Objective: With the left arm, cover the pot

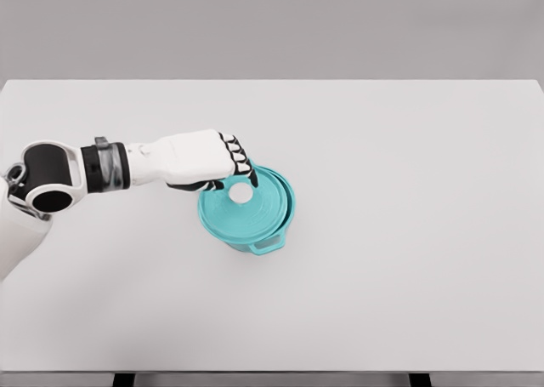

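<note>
A teal pot (285, 213) stands left of the table's middle, with a small handle (266, 245) on its near side. A teal lid (234, 213) with a white knob (241, 194) lies over the pot's mouth, tilted and shifted a little left, so the pot's rim shows on the right. My left hand (228, 173) reaches in from the left and sits on the lid's far-left edge. Its fingers (240, 162) curl down just behind the knob and the thumb is beside it above the lid, so the hand is shut on the knob. The knob itself is held between the fingertips and the thumb.
The white table (408, 234) spreads wide to the right of and in front of the pot. Its near edge (272, 372) runs along the bottom of the view. The left forearm (106, 167) stretches low over the table's left side.
</note>
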Available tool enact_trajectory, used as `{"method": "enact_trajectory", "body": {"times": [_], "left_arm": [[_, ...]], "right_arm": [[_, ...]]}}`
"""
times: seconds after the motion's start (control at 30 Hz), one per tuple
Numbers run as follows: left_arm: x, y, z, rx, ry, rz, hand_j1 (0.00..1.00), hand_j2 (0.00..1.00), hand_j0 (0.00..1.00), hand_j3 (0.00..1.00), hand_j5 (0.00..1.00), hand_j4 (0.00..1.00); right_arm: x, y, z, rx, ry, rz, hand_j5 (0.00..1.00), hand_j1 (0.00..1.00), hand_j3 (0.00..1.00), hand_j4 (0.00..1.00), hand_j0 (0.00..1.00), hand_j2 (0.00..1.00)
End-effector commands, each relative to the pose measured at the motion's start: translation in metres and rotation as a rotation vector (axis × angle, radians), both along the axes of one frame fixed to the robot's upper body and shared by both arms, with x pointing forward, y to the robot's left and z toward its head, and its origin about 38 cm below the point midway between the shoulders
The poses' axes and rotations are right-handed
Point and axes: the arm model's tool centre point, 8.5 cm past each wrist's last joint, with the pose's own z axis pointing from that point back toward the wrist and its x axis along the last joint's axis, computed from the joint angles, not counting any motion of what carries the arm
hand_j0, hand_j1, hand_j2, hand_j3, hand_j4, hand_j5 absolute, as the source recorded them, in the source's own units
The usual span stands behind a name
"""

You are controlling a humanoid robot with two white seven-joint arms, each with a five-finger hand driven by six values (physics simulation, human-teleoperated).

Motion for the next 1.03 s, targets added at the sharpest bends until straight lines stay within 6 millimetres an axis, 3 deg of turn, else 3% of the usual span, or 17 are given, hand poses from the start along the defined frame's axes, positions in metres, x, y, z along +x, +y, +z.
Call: {"method": "enact_trajectory", "body": {"times": [0.0,0.1,0.17,0.27,0.33,0.37,0.47,0.57,0.7,1.0], "left_arm": [[0.002,0.003,0.005,-0.013,-0.007,0.011,0.69,0.69,0.69,0.69,0.69,0.69],[0.003,0.008,0.015,-0.062,-0.004,0.018,0.69,0.69,0.69,0.69,0.69,0.69],[0.007,0.024,0.031,-0.095,-0.027,0.051,0.70,0.70,0.70,0.70,0.70,0.70],[0.007,0.054,0.060,-0.121,-0.058,0.082,0.84,0.84,0.84,0.84,0.84,0.84],[0.006,0.084,0.078,-0.115,-0.082,0.134,1.00,1.00,1.00,1.00,1.00,1.00],[0.006,0.103,0.086,-0.115,-0.103,0.178,1.00,1.00,1.00,1.00,1.00,1.00],[-0.002,0.152,0.084,-0.153,-0.090,0.300,1.00,1.00,1.00,1.00,1.00,1.00],[-0.003,0.181,0.075,-0.166,-0.062,0.384,1.00,1.00,1.00,1.00,1.00,1.00],[-0.006,0.185,0.063,-0.146,-0.036,0.400,1.00,1.00,1.00,1.00,1.00,1.00],[-0.008,0.179,0.057,-0.148,-0.026,0.386,1.00,1.00,1.00,1.00,1.00,1.00]], "right_arm": [[0.000,0.000,0.000,0.000,0.000,0.000,1.00,1.00,1.00,1.00,1.00,1.00],[0.000,0.000,0.000,0.000,0.000,0.000,1.00,1.00,1.00,1.00,1.00,1.00],[0.000,0.000,0.000,0.000,0.000,0.000,1.00,1.00,1.00,1.00,1.00,1.00],[0.000,0.000,0.000,0.000,0.000,0.000,1.00,1.00,1.00,1.00,1.00,1.00],[0.000,0.000,0.000,0.000,0.000,0.000,1.00,1.00,1.00,1.00,1.00,1.00],[0.000,0.000,0.000,0.000,0.000,0.000,1.00,1.00,1.00,1.00,1.00,1.00],[0.000,0.000,0.000,0.000,0.000,0.000,1.00,1.00,1.00,1.00,1.00,1.00],[0.000,0.000,0.000,0.000,0.000,0.000,1.00,1.00,1.00,1.00,1.00,1.00],[0.000,0.000,0.000,0.000,0.000,0.000,1.00,1.00,1.00,1.00,1.00,1.00],[0.000,0.000,0.000,0.000,0.000,0.000,1.00,1.00,1.00,1.00,1.00,1.00]]}}
